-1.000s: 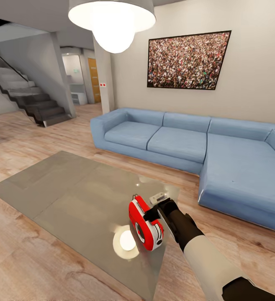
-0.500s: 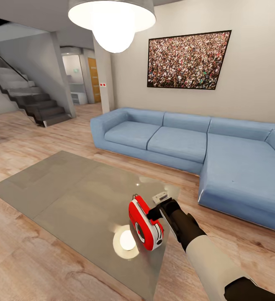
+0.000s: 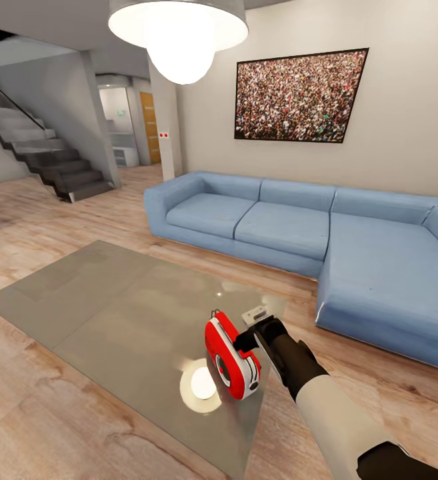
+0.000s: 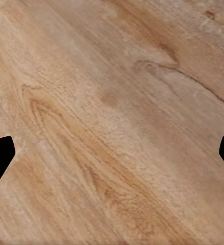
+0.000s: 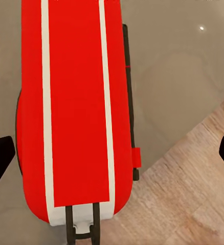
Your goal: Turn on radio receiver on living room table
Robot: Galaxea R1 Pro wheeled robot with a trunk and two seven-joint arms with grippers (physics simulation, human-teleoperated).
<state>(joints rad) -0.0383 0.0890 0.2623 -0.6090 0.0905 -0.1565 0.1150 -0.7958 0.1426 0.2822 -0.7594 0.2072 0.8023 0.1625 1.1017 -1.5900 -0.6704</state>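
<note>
The red radio receiver [image 3: 231,360] with its white edge band stands upright on the grey glossy table [image 3: 112,307], near the table's right front corner. My right gripper [image 3: 252,341] is right against the radio's right side, fingers spread. In the right wrist view the radio [image 5: 76,112] lies close up between the wide-apart fingertips of my open right gripper [image 5: 112,155], over the table [image 5: 183,76] edge. My left gripper [image 4: 112,158] is open above bare wood floor [image 4: 112,92], holding nothing.
The small white piece just behind the radio is part of my right gripper. The blue sectional sofa [image 3: 312,233] runs behind and to the right. A crowd picture [image 3: 299,97] hangs above it, a pendant lamp [image 3: 179,33] overhead, stairs [image 3: 52,160] far left.
My right gripper has shifted slightly to the right beside the radio. The radio has stayed in place.
</note>
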